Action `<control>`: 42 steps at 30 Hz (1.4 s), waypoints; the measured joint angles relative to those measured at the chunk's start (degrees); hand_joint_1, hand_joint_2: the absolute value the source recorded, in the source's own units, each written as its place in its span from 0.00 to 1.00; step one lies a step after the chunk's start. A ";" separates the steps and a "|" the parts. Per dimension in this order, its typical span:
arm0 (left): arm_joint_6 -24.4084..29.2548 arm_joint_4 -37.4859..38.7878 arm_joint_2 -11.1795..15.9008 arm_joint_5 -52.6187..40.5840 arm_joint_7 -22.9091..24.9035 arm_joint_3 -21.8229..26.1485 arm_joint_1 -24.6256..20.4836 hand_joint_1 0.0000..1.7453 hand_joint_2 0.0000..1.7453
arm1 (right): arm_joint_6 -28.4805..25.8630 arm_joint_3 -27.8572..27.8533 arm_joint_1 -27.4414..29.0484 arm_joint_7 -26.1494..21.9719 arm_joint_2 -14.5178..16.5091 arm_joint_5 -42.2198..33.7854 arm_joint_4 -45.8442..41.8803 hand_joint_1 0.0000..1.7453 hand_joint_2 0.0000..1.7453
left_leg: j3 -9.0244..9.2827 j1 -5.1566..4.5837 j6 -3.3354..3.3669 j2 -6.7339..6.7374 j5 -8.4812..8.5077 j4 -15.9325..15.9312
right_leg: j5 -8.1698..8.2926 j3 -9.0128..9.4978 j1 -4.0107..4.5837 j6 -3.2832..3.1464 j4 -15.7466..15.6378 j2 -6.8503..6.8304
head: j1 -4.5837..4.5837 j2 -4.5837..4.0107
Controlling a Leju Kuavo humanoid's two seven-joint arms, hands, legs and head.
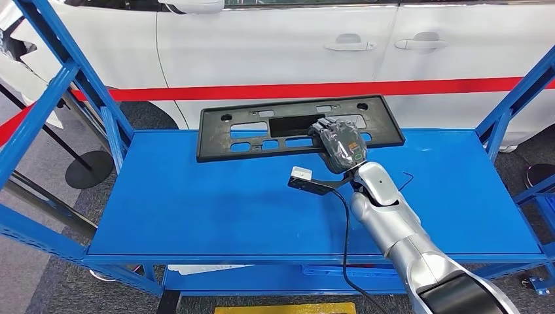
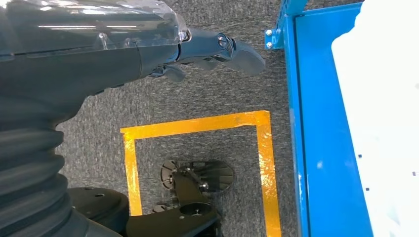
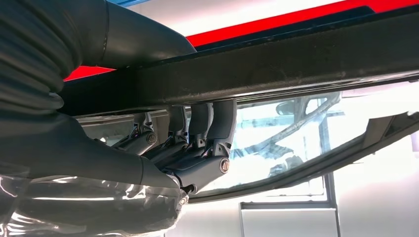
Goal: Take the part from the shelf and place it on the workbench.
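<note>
**Hidden and cut off**

In the head view, the right hand (image 1: 339, 145) covers the middle of the part (image 1: 262, 127), so its fingertips and the grip cannot be seen. The car (image 1: 294, 46) is cut by the top edge. In the right wrist view, the fingers (image 3: 207, 128) vanish behind the part's dark bar (image 3: 276, 69). In the left wrist view, the left hand (image 2: 148, 49) is cut by the left edge; a white blur (image 2: 385, 123) at right is unreadable.

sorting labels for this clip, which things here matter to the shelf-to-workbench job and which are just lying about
Part of the job:
- black plastic part, lying on the blue shelf
- right hand, fingers hooked over the part's edge
- left hand, hanging by the shelf, holding nothing

Just lying about:
- white car behind the shelf
- yellow floor tape
</note>
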 joint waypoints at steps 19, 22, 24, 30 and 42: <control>0.94 -0.01 0.04 0.31 1.04 1.13 -0.19 0.00 1.00 | 0.00 -2.14 2.86 1.02 -0.05 5.09 -2.09 1.00 1.00 | 0.00 0.00 0.00 0.01 0.00 0.00 | 0.00 -0.01 0.00 0.00 0.00 0.01 | 0.00 0.01; 1.28 -0.01 0.04 0.39 0.95 1.12 -0.19 0.00 1.00 | 0.00 -2.53 3.01 0.57 -0.05 5.50 -2.39 1.00 1.00 | 0.00 0.00 0.00 0.01 0.00 0.00 | 0.00 -0.01 0.00 0.00 0.00 0.01 | 0.00 0.01; 1.39 -0.02 0.04 0.63 0.65 1.13 -0.19 0.00 1.00 | 0.00 -2.65 3.04 0.50 -0.05 5.64 -2.41 1.00 1.00 | 0.00 0.00 0.00 0.01 0.00 0.00 | 0.00 -0.01 0.00 0.00 0.00 0.01 | 0.00 0.01; 1.61 -0.02 0.04 0.96 -0.02 1.13 -0.21 0.00 1.00 | 0.00 -3.21 3.20 0.09 0.07 5.83 -2.51 1.00 1.00 | -0.02 -0.04 0.03 0.00 -0.03 0.03 | 0.00 0.00 -0.05 0.01 -0.02 0.00 | 0.00 0.01; 3.64 -0.02 0.06 0.08 1.64 0.15 -0.31 0.00 1.00 | -0.01 -5.63 3.10 -1.34 0.22 6.40 -3.93 1.00 1.00 | 0.07 -0.52 1.02 0.05 -0.17 0.05 | -0.10 0.13 -0.54 0.96 -0.09 0.03 | -0.01 0.01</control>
